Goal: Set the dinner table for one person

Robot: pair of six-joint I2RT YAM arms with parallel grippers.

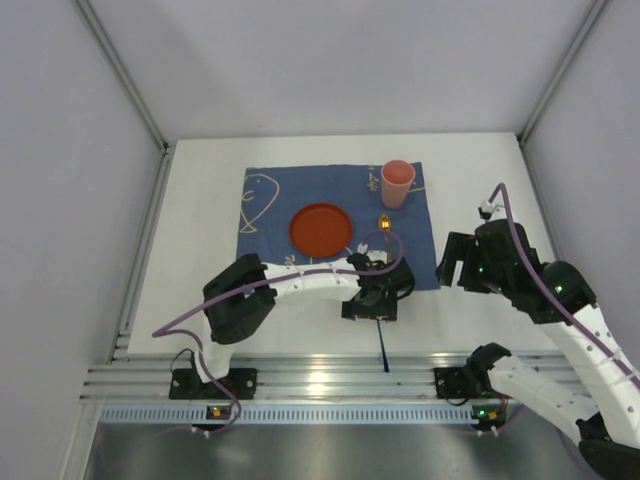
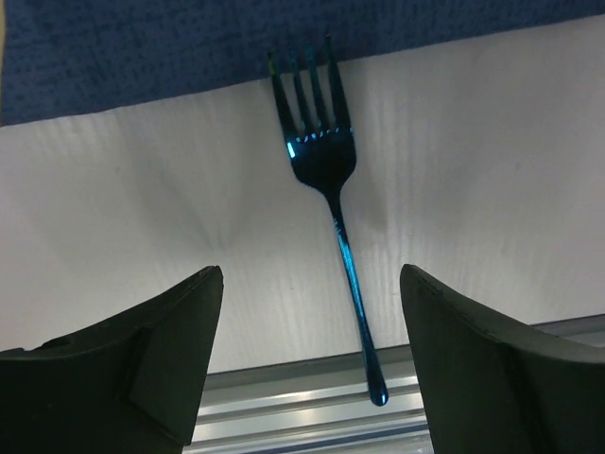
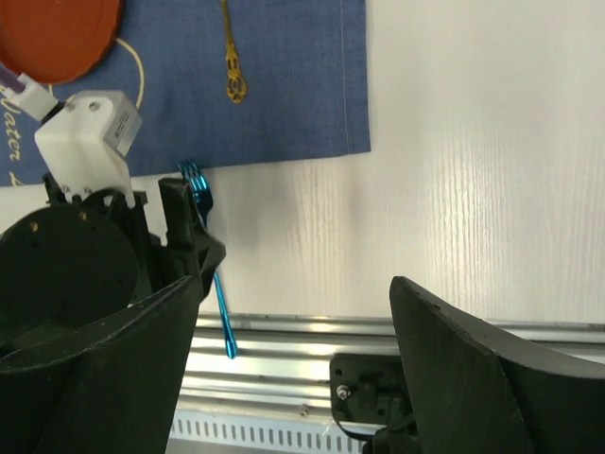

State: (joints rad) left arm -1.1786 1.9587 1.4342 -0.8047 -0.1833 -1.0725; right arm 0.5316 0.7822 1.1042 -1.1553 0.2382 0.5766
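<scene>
A blue metallic fork (image 2: 326,180) lies on the white dinner table (image 2: 473,142), its tines at the near edge of the blue cloth (image 2: 142,47) and its handle end over the aluminium rail (image 2: 284,407). My left gripper (image 2: 310,288) is open and empty just above the fork, a jaw on either side of the handle. In the top view the left gripper (image 1: 372,298) hovers at the cloth's near right edge. On the cloth (image 1: 270,220) are a red plate (image 1: 321,229), a pink cup (image 1: 397,183) and a gold spoon (image 1: 384,222). My right gripper (image 3: 293,307) is open and empty over bare table.
The right arm (image 1: 500,265) is raised to the right of the cloth. The ribbed rail (image 1: 320,380) runs along the near edge, with the arm bases on it. White walls enclose the table on the left, back and right.
</scene>
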